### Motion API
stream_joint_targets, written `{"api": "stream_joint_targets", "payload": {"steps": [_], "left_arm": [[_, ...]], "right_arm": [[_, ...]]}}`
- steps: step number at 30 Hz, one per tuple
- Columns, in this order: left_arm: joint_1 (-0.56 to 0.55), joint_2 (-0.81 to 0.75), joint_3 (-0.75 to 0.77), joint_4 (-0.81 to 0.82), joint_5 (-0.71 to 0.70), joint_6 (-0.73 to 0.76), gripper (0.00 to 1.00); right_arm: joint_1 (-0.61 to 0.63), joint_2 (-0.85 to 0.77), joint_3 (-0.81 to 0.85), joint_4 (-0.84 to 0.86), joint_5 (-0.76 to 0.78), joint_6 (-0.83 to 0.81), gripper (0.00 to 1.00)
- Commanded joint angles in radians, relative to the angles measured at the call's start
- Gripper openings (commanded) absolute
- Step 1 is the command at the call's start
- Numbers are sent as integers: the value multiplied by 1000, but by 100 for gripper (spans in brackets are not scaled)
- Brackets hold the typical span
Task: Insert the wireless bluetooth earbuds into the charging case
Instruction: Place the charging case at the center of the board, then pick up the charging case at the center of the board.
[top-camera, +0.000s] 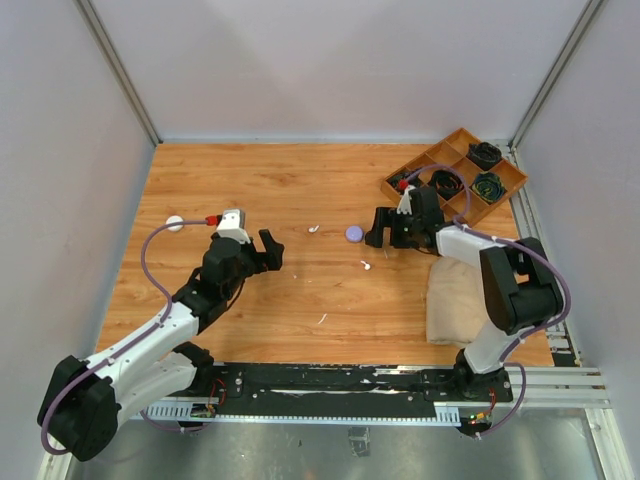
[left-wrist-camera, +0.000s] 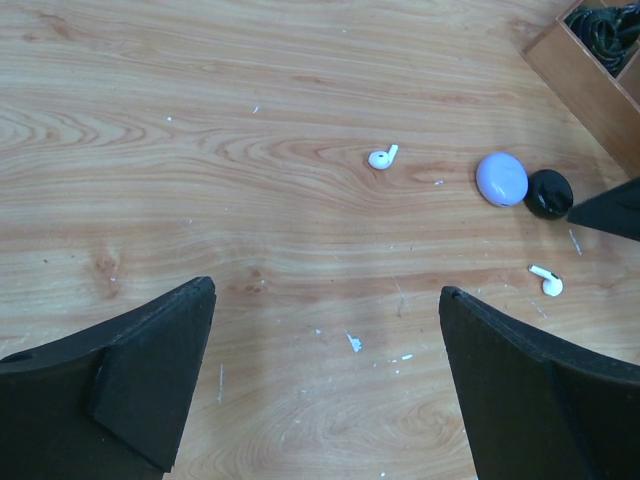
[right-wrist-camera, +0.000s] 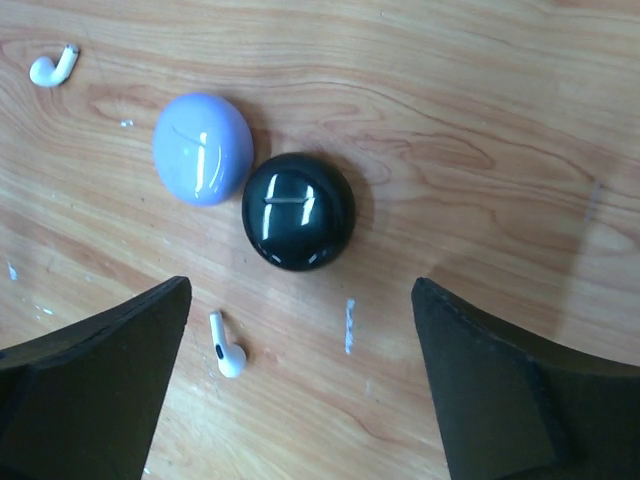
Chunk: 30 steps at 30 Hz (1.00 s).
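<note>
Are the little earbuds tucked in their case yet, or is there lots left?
Nothing is done yet. One white earbud and the other earbud lie loose on the table, and the lavender case and black case look shut. Nothing is in hand: the right hand hangs open over the black case, the left hand is open too. Left: open a case, put both earbuds in.

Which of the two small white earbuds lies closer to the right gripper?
The white earbud beside the glossy black round case; the other earbud lies beyond the lavender round case, farther off.
</note>
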Motion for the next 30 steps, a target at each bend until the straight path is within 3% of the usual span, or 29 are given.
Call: {"api": "stream_joint_targets", "payload": {"steps": [1, 8, 14, 24, 30], "left_arm": [[5, -13, -12, 39, -29, 1, 99], [5, 0, -7, 51, -45, -37, 99], [16, 32, 35, 19, -63, -96, 99], [83, 136, 203, -213, -123, -182, 99], [180, 192, 308, -348, -138, -202, 99]], "right_arm": [[21, -134, -73, -32, 106, -87, 99], [28, -375, -175, -68, 186, -127, 99], [28, -570, -273, 28, 205, -142, 98], [28, -841, -502, 261, 32, -172, 98], [28, -948, -602, 384, 50, -164, 99]]}}
